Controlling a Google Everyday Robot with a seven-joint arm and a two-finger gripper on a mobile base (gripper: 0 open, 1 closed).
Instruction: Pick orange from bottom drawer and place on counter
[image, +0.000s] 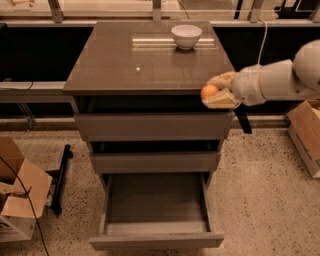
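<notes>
My gripper (214, 91) comes in from the right and is shut on the orange (209, 91), a small round fruit held between the tan fingers (220, 101). It hangs at the front right corner of the counter (135, 60), level with its front edge. The bottom drawer (155, 210) is pulled out below and shows a bare inside.
A white bowl (186, 36) stands at the back of the counter. The two upper drawers (152, 127) sit slightly ajar. Cardboard boxes lie on the floor at the left (20, 195) and right (306, 135). Pale metal rails run behind the cabinet.
</notes>
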